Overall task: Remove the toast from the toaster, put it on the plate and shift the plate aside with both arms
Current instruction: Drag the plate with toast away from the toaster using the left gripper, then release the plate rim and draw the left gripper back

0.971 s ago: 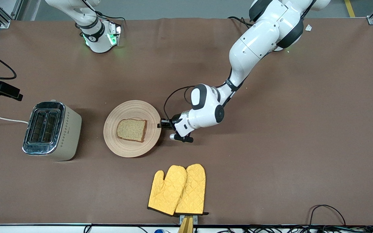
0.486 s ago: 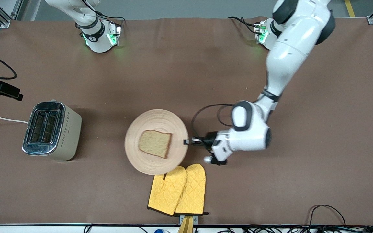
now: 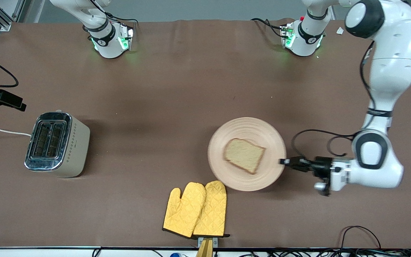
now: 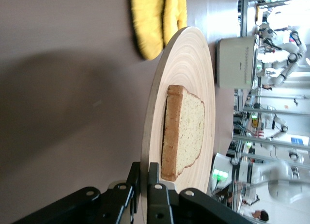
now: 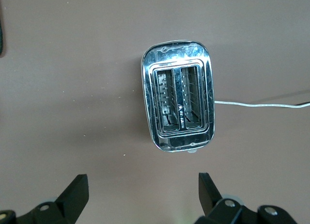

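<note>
One plate (image 3: 247, 177) carried toward left arm's end, left hand (image 3: 284, 161) clamped on rim, one toast (image 3: 244, 155), right hand (image 5: 140, 197) wide open

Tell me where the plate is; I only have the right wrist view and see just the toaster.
Observer: The left gripper holds the plate by its rim, jaws shut on it, over the table beside the oven mitts.
Operator: My right gripper is over the toaster, jaws open. Is the toast aboard?
Observer: Yes, the toast lies flat near the plate's middle.
</note>
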Controlling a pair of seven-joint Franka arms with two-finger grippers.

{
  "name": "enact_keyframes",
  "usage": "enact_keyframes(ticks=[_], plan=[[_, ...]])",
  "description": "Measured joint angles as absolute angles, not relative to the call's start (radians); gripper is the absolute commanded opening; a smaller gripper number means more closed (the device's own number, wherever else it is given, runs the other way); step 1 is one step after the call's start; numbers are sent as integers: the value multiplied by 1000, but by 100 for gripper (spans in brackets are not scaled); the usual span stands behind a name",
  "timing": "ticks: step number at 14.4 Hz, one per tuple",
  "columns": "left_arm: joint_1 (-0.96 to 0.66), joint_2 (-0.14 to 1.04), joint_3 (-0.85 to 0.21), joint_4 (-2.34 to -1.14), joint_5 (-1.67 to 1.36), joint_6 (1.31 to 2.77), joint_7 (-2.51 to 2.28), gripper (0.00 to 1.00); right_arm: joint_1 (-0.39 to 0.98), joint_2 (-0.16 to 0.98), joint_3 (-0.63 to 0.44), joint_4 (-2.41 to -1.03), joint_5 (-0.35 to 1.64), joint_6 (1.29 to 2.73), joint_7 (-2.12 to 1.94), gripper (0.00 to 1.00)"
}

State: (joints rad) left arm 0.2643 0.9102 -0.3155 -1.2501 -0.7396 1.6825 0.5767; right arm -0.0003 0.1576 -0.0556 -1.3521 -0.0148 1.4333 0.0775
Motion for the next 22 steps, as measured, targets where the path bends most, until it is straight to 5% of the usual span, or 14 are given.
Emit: enact_keyframes(ticks=[9, 10, 12, 18, 22], plan=[[598, 1044, -304, -1264, -607, 1626, 877, 2, -12, 158, -56, -1352, -8, 1433, 77, 100], [607, 1061, -305, -1264, -607, 1625, 886, 11, -12, 158, -56, -1352, -7, 1433, 76, 100], [613, 1074, -308, -1263, -610, 1618, 887, 97, -12, 158, -56, -1352, -7, 1433, 76, 100], [592, 1045, -318, -1197, -504, 1614, 879, 100, -12, 158, -56, -1352, -6, 1433, 76, 100], [396, 859, -330, -1093, -291, 1642, 777, 100, -13, 158, -56, -1352, -6, 1433, 76, 100]])
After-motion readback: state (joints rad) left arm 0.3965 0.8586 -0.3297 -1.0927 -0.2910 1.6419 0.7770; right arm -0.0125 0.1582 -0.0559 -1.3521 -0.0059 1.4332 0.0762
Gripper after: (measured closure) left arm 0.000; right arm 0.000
